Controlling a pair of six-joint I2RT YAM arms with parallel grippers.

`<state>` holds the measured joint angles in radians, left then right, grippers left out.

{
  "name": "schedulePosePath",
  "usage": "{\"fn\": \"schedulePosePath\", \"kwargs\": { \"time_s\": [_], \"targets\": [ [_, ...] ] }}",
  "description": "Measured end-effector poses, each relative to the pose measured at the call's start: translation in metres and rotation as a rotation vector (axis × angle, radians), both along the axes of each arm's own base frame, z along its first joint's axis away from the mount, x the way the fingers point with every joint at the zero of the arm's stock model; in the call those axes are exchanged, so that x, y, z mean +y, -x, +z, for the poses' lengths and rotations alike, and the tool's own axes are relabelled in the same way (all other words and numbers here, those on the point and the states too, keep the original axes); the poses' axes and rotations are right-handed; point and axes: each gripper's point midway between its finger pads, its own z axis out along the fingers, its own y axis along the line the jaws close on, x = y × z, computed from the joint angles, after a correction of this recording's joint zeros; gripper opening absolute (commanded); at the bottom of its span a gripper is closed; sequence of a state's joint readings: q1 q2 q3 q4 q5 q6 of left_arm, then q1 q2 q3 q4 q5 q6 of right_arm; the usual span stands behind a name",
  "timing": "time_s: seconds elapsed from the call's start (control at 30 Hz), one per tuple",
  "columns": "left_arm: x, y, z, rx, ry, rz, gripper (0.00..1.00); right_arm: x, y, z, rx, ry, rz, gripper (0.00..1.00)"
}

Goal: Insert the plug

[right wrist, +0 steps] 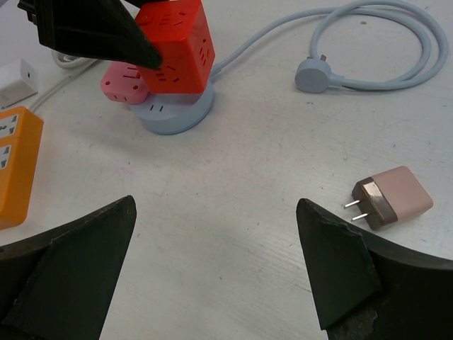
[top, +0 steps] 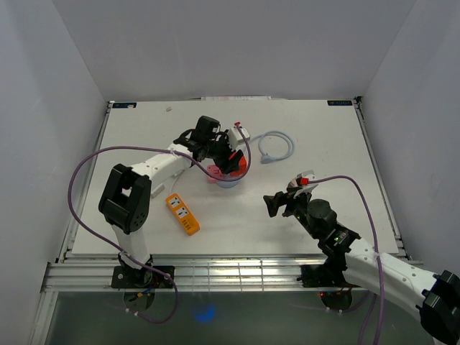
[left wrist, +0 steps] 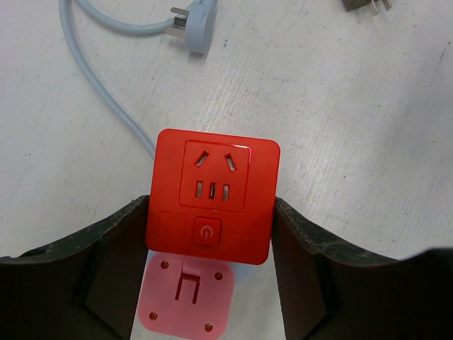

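A red cube socket (left wrist: pixel 212 195) sits on a round blue-grey base (right wrist: pixel 173 113), its outlet face towards the left wrist camera. It shows in the top view (top: pixel 238 167) and in the right wrist view (right wrist: pixel 177 46). My left gripper (left wrist: pixel 210 207) is shut on the red cube, one finger against each side; it also shows from above (top: pixel 228 157). The plug, a pinkish-brown adapter with two prongs (right wrist: pixel 391 199), lies on the table to the right. My right gripper (right wrist: pixel 216 205) is open and empty, hovering left of the plug (top: pixel 277 203).
A pink cube socket (right wrist: pixel 124 85) sits beside the base. A grey cable with its own plug (right wrist: pixel 315 74) coils at the back (top: pixel 277 147). An orange power strip (top: pixel 182 214) lies front left. A small white adapter (right wrist: pixel 14 79) lies behind it.
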<state>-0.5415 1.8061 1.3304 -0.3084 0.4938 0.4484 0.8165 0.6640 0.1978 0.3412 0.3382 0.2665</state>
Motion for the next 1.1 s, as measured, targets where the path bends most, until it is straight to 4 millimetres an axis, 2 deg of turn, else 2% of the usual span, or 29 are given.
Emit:
{"fn": "schedulePosePath", "kwargs": {
  "time_s": [0.37,0.63,1.1],
  "targets": [
    [0.007,-0.003,-0.006,0.006,-0.003,0.002,0.0,0.0,0.0,-0.002,0.004,0.004,0.0,0.99],
    [0.005,-0.001,-0.013,0.023,0.0,-0.022,0.0,0.0,0.0,-0.005,0.013,0.014,0.0,0.99],
    [0.005,-0.001,-0.013,0.024,0.0,-0.027,0.0,0.001,0.0,-0.007,0.016,0.018,0.002,0.99]
  ]
}}
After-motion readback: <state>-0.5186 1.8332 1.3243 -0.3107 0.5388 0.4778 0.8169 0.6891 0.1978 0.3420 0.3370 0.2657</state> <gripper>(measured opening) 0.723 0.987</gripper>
